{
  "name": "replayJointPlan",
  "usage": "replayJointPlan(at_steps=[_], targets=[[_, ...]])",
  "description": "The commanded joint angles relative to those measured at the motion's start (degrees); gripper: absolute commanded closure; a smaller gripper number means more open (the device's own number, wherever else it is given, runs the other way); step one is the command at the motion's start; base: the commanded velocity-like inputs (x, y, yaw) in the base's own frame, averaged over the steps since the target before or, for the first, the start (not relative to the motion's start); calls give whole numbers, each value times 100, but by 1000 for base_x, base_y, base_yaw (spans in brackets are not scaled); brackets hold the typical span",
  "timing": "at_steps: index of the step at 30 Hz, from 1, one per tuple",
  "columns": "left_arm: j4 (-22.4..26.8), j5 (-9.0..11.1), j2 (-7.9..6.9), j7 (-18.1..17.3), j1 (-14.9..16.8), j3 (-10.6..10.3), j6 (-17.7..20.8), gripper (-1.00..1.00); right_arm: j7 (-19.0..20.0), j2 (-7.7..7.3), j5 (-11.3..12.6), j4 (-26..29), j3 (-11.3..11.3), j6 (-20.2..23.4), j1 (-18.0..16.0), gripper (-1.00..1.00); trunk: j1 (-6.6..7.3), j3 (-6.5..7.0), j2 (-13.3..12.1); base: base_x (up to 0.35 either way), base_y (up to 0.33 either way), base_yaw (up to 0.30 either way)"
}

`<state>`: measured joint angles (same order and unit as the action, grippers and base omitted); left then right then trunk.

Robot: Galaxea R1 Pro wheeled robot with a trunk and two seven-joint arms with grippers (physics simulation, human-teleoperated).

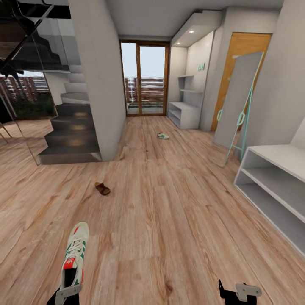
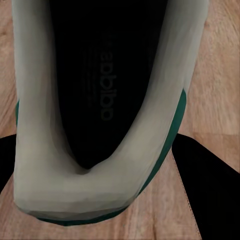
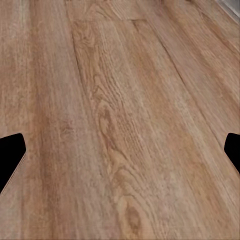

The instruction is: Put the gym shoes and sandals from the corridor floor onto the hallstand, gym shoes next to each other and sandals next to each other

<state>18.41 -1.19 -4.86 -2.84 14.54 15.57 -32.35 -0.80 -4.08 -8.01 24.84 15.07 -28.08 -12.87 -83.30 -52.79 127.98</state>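
Observation:
One cream-white gym shoe [image 1: 76,250] with green stripes and a red tongue is held by its heel in my left gripper [image 1: 67,290], toe pointing away from me. In the left wrist view the shoe's heel [image 2: 75,190] fills the gap between the black fingers [image 2: 212,195] of the left gripper [image 2: 107,172]. The other gym shoe [image 1: 163,136] lies far down the corridor floor [image 1: 169,212]. A dark brown sandal [image 1: 102,188] rests on the floor ahead to the left. The hallstand [image 1: 185,113] stands far off on the right wall. My right gripper [image 1: 234,292] [image 3: 120,150] is open over bare planks.
A low white shelf bench [image 1: 275,182] stands close on the right. A tall mirror on a teal frame [image 1: 238,103] leans against the right wall beyond it. Grey stairs [image 1: 72,131] and a thick pillar [image 1: 99,76] stand left. A glass door [image 1: 144,78] closes the corridor's end.

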Motion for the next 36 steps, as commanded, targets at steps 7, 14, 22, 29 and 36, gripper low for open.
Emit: replayJointPlan(at_steps=[7, 14, 22, 29, 36], targets=[[-4, -13, 3, -24, 5, 38, -17, 100, -8, 3, -60, -5, 31, -22, -5, -100, -2, -5, 2, 340, 0, 0], [-4, -13, 3, -24, 5, 37, -17, 100, -10, 3, -60, 3, 33, -22, -5, -100, -2, -5, 2, 339, 0, 0], [-28, -17, 3, -24, 5, 34, -17, 100, -17, 3, -60, -5, 33, -22, -5, -100, -2, -5, 2, 340, 0, 0], [-121, -35, 3, -24, 5, 34, -17, 100, -24, 3, -60, -5, 37, -22, -5, -100, -2, -5, 2, 340, 0, 0], [-135, -38, 2, -24, 5, 34, -17, 100, -25, 3, -60, -5, 40, -22, -5, -100, -2, -5, 2, 340, 0, 0]])
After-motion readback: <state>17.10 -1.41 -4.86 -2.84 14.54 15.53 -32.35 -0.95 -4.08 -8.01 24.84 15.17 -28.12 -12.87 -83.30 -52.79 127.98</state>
